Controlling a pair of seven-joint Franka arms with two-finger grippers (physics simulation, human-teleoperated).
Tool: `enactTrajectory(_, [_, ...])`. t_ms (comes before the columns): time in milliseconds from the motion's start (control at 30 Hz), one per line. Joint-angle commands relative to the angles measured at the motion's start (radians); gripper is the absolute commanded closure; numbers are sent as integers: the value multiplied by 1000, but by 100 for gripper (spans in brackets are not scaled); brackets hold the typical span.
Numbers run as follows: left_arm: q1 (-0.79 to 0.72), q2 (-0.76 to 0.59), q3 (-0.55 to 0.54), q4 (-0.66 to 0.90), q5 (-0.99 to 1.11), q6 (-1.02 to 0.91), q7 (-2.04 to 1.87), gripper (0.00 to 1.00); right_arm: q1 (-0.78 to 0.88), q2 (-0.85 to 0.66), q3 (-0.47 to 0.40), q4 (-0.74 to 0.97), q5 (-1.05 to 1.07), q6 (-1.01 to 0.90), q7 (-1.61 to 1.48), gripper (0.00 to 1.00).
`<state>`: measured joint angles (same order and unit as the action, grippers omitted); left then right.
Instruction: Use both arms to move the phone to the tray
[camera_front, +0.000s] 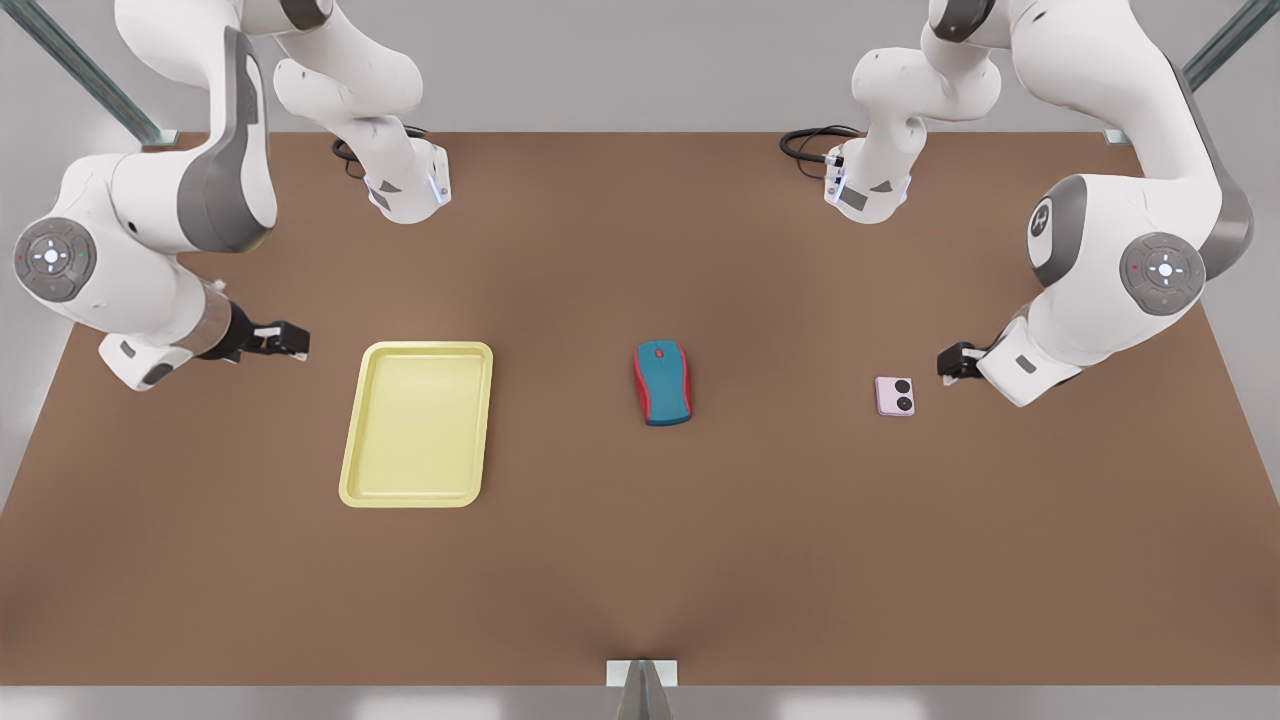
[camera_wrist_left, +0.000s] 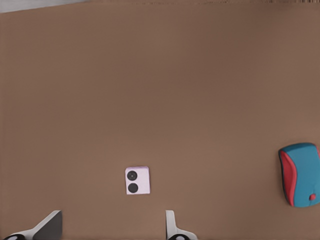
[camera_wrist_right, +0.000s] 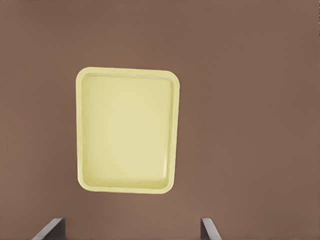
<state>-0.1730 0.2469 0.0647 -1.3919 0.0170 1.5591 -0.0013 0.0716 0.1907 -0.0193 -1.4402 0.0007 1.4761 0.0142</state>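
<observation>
Front view: two white jointed arms over one flat brown table (camera_front: 640, 560). On it, one pale yellow shallow rectangular tray (camera_front: 418, 424) towards the front view's left, one blue-and-red computer mouse (camera_front: 662, 383) mid-table, one small pale pink square phone (camera_front: 895, 395) with two black camera circles towards the front view's right, flat on the table and well apart from the tray. Left gripper (camera_front: 948, 366), small and black, just beside the phone on the front view's right, not touching. Right gripper (camera_front: 292, 342) near the tray's far corner on the front view's left, carrying nothing; finger spread hard to read from here.

Left wrist view: phone (camera_wrist_left: 137, 180) lying free on the brown surface, two pale fingertips (camera_wrist_left: 171, 225) spread wide, nothing between them; mouse (camera_wrist_left: 299, 174) at the edge.

Right wrist view: one tray (camera_wrist_right: 127, 130), bare inside, and two dark fingertips (camera_wrist_right: 209, 231) parted wide, gripping nothing.
</observation>
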Motion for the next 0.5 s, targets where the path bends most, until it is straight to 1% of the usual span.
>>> enactTrajectory(0, [1, 0, 1, -1, 1, 10, 3, 0, -7, 7, -17, 3, -2, 21, 56, 0])
enactTrajectory(67, [1, 32, 10, -18, -3, 53, -8, 0, -6, 22, -37, 6, 15, 13, 44, 0])
enactTrajectory(100, [1, 43, 17, -73, -6, 130, -8, 0, -4, 24, -37, 21, 2, 10, 44, 0])
enactTrajectory(133, [1, 37, 35, -165, -8, 243, -6, 0, -6, 26, -37, 21, 1, 10, 44, 0])
enactTrajectory(200, [1, 32, 50, -315, -9, 398, -5, 0, -6, 39, -40, 37, 1, 10, 36, 0])
enactTrajectory(267, [1, -4, 59, -498, -12, 582, -5, 0, -6, 39, -51, 37, -1, 7, 15, 0])
enactTrajectory(333, [1, -14, 75, -608, -12, 693, -5, 0, -21, 36, -37, 38, 1, 10, 15, 0])
enactTrajectory(367, [1, -15, 83, -685, -14, 782, -5, 0, -21, 38, -37, 38, 1, 12, 15, 0])
enactTrajectory(467, [1, -3, 96, -803, -25, 932, -8, 0, -21, 39, -39, 37, 1, 21, 15, 0])
